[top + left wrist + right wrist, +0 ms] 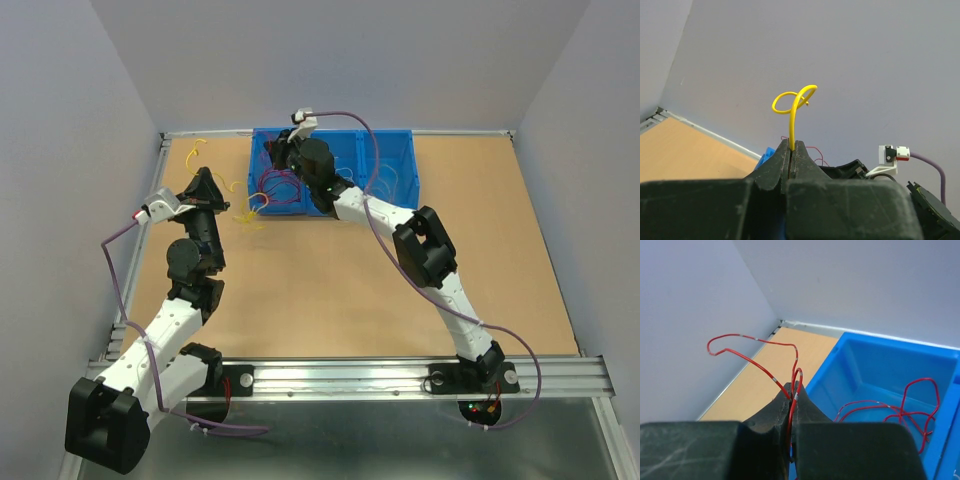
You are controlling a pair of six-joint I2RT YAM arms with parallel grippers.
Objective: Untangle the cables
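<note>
Yellow first: our left gripper is clamped fully closed on a curly yellow cable. It sticks straight up from between the fingertips and loops over at the top, showing against the grey wall. Our right gripper is pinched closed too, on a thin red cable that arcs up and off to the left of the fingers, right at the left end of the blue bin. More red cables lie in a tangle on the floor of that bin's left compartment. From the top view we also spot a few loose yellow cables on the worktop just left of the bin, plus the curled end of our held yellow cable near the far left corner.
</note>
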